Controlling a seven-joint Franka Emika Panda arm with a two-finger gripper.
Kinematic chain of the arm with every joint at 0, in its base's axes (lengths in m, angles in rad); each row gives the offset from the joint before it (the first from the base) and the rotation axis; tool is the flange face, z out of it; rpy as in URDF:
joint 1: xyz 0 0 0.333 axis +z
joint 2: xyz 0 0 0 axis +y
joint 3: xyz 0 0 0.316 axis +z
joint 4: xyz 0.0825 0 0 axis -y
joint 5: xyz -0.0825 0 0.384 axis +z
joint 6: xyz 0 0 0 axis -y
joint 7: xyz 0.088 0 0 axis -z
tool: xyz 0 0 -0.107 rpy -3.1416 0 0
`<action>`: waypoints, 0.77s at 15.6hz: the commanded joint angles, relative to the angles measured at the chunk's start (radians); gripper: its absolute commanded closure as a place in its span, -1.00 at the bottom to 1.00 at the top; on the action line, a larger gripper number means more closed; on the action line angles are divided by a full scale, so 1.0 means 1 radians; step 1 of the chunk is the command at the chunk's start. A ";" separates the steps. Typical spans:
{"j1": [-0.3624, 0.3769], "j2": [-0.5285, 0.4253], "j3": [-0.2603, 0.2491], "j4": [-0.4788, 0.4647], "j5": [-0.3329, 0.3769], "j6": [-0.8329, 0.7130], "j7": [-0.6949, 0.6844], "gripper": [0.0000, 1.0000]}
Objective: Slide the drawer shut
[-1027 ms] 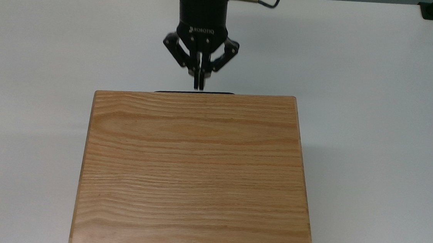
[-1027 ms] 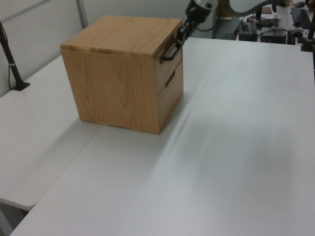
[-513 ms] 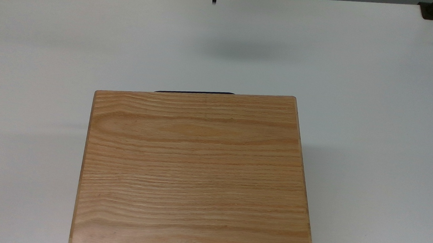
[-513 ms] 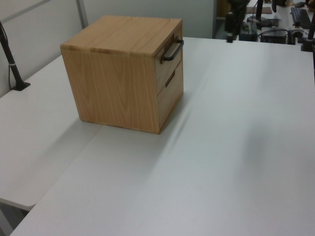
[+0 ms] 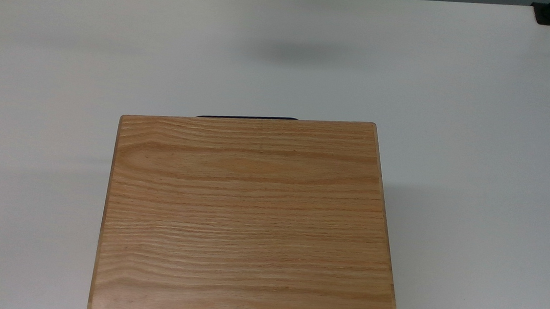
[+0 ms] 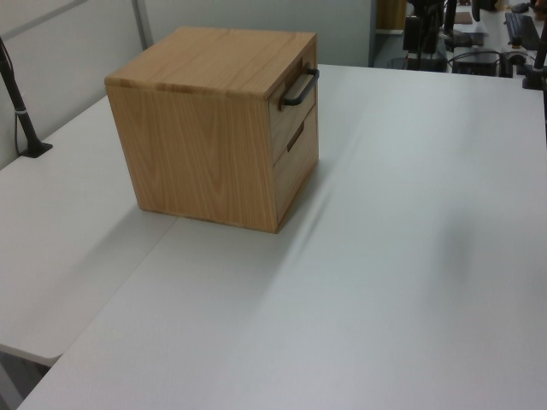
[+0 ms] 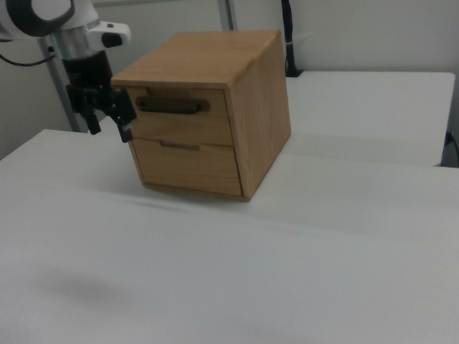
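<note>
Right view: drawer (image 7: 183, 117) flush; gripper (image 7: 110, 125) apart, spread.

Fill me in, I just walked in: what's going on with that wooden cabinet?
A robot arm is working on the cabinet on the white table. The top drawer with the black handle sits flush with the front, so it looks closed. The end effector hangs open beside the cabinet, at the right view's left, touching nothing.
</note>
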 commanded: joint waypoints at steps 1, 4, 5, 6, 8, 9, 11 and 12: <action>-0.060 -0.010 0.026 -0.011 0.002 0.001 -0.056 -1.00; -0.104 -0.010 0.065 -0.010 0.002 0.001 -0.067 -1.00; -0.106 -0.010 0.065 -0.010 0.002 0.001 -0.067 -1.00; -0.112 -0.010 0.066 -0.010 0.002 0.001 -0.070 -1.00; -0.135 -0.010 0.086 -0.010 0.002 0.002 -0.073 -1.00; -0.155 -0.009 0.102 -0.010 0.002 0.002 -0.073 -1.00; -0.162 -0.006 0.115 -0.008 0.002 0.002 -0.073 -1.00; -0.162 -0.006 0.115 -0.008 0.002 0.002 -0.073 -1.00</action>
